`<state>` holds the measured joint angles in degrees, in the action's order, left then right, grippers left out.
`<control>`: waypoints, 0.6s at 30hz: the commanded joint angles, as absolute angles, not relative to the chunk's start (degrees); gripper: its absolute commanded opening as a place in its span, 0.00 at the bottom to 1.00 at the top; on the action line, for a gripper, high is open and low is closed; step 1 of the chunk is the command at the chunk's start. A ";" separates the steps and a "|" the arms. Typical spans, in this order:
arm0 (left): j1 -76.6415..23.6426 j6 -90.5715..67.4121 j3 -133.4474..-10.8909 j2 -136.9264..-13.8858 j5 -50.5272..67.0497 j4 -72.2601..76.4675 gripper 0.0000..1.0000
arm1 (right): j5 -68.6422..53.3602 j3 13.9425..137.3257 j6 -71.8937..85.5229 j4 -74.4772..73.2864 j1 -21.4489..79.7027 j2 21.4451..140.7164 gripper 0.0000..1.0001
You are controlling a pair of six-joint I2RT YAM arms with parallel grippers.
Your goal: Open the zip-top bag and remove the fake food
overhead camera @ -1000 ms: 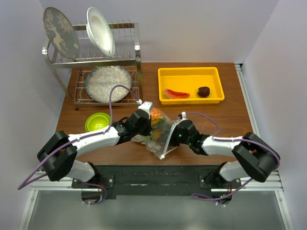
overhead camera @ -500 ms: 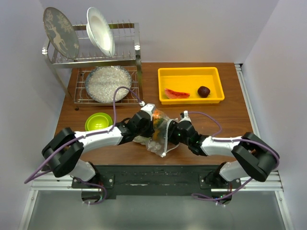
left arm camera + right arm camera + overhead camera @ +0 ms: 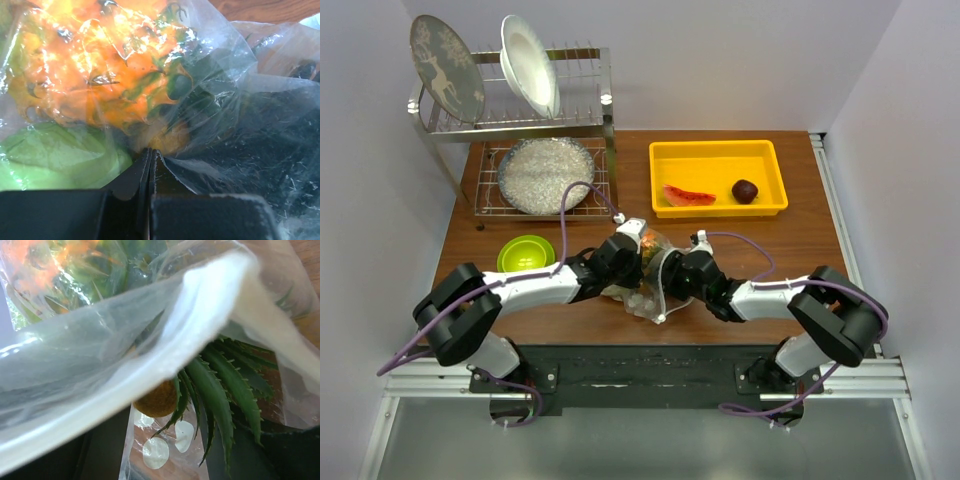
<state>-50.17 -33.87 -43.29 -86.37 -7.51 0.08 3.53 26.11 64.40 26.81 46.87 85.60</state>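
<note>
Left fingers (image 3: 127, 182) pinched shut on zip-top bag (image 3: 642, 300), frame centre; right fingers (image 3: 265, 455) parted at bag edge; pineapple (image 3: 90, 75) inside; watermelon slice (image 3: 688, 196) in yellow tray (image 3: 715, 170), upper right.

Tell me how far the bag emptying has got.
Done: watermelon slice and dark ball lie in the yellow tray. In hand: left hand pinches the bag; right hand, open, sits at its zip edge. Left: pineapple and green fruit inside.
</note>
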 commanded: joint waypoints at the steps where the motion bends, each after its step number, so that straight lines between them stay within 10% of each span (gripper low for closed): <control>1: -51.68 -35.33 -41.75 -88.86 -4.32 -1.67 0.00 | 6.68 28.30 63.37 25.93 47.46 83.67 0.56; 18: -50.54 -32.79 -46.67 -80.16 -13.09 -9.66 0.02 | 9.31 27.33 60.56 19.61 47.46 79.20 0.25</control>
<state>-50.72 -34.81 -43.35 -83.59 -9.04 -4.03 4.99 26.57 62.85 24.75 47.20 84.23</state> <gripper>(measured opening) 0.016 0.414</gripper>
